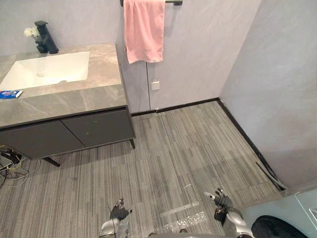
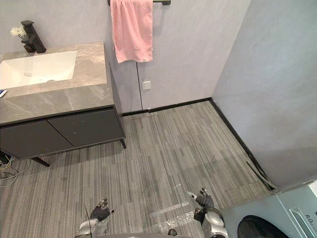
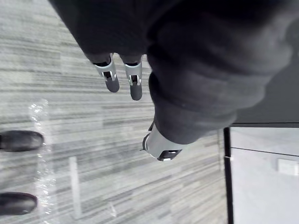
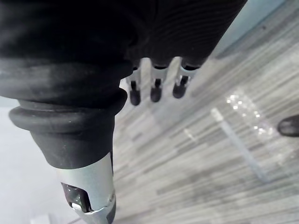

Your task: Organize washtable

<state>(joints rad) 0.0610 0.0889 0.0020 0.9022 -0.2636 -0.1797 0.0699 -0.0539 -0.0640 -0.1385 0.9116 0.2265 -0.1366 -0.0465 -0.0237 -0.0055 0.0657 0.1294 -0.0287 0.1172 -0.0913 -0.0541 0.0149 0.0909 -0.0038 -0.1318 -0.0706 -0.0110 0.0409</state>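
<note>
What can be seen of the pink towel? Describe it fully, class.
The pink towel looks like soft, plain cloth. It is draped over a dark bar high on the grey wall and hangs straight down in loose vertical folds, with its lower edge roughly level. It hangs close to the far right corner of the washtable, well above the floor.

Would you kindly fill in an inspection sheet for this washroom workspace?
Surface: grey washtable top with a white sink.
Job's things: blue packet by the sink's front left corner; black faucet and white flowers behind the sink.
Clutter: clear plastic strip on the floor.
Hands: left hand and right hand open, empty, well above the floor.
Cables: tangle under the dark cabinet.
Surroundings: pink towel on the wall; washing machine.
</note>
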